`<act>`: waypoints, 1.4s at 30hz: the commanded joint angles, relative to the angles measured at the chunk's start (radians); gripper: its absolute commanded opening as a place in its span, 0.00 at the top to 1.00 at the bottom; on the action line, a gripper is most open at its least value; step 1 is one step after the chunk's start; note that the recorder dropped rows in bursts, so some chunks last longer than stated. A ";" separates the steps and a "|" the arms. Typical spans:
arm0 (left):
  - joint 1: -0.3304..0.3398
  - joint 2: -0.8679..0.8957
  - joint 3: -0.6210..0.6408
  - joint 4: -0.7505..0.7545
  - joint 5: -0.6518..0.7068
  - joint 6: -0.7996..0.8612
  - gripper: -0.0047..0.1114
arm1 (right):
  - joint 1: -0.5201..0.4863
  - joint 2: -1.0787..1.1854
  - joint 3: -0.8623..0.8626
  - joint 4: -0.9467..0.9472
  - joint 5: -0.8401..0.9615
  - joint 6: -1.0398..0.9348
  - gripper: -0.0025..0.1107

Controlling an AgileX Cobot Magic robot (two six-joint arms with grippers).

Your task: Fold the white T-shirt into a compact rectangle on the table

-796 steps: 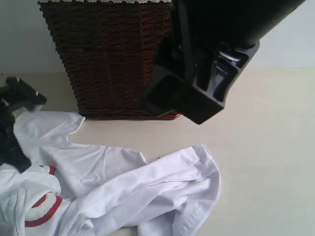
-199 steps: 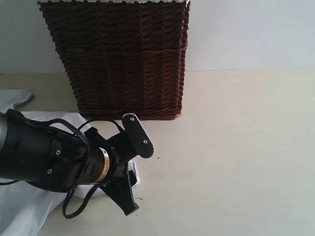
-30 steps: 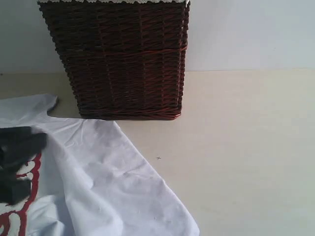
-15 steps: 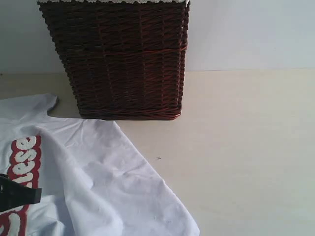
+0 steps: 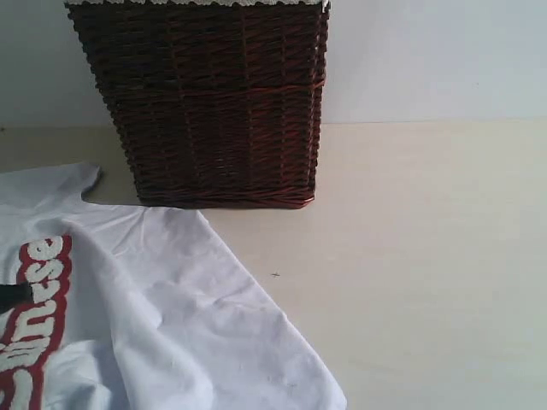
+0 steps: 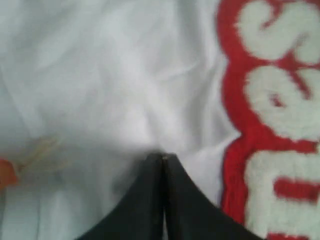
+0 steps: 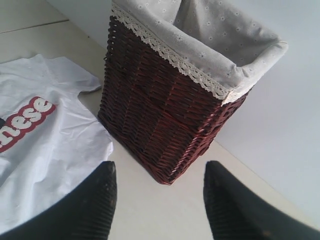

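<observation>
Shirt: soft white cotton T-shirt [image 5: 171, 316] with red-outlined lettering [image 5: 34, 325], spread on the pale cream table [image 5: 427, 256], touching the dark brown wicker basket [image 5: 214, 102] at its base.
Left gripper [image 6: 162, 159]: fingers together, empty, low over the shirt.
Right gripper [image 7: 160, 200]: fingers apart, empty, overlooking the basket.

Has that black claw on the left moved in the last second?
Yes. The left gripper has slid left, away from the basket, nearly out of view.

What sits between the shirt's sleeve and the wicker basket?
Nothing: only a bare strip of the table separates the sleeve of the white T-shirt from the wicker basket, as the exterior view shows.
</observation>
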 commanded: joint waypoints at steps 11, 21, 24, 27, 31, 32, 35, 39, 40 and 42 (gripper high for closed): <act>0.279 0.308 -0.309 -0.043 0.302 0.196 0.96 | -0.004 -0.006 0.004 0.010 -0.018 0.001 0.52; 0.241 0.149 -0.401 -0.119 0.171 0.324 0.96 | -0.004 -0.004 0.004 0.020 -0.018 0.001 0.52; 0.179 0.062 -0.401 -0.212 0.075 0.455 0.96 | -0.004 0.011 0.004 0.020 -0.018 0.001 0.52; 0.043 -0.006 -0.403 -0.341 0.005 0.758 0.95 | -0.004 0.025 0.004 0.027 -0.018 0.001 0.52; -0.209 -0.017 -0.450 -0.542 0.081 1.138 0.81 | -0.004 0.039 0.004 0.033 -0.018 0.001 0.52; -0.269 -0.008 -0.470 -0.602 0.130 1.212 0.77 | -0.004 0.039 0.004 0.033 -0.018 0.001 0.52; -0.398 0.059 -0.582 -0.798 0.351 1.367 0.66 | -0.004 0.039 0.004 0.033 -0.018 0.001 0.52; -0.434 0.173 -0.754 -1.158 0.574 1.407 0.66 | -0.004 0.039 0.004 0.033 -0.011 0.001 0.52; -0.434 0.194 -0.777 -1.205 0.585 1.409 0.66 | -0.004 0.039 0.004 0.033 -0.011 0.001 0.52; -0.435 0.225 -0.797 -1.221 0.563 1.375 0.66 | -0.004 0.039 0.004 0.033 -0.011 0.001 0.52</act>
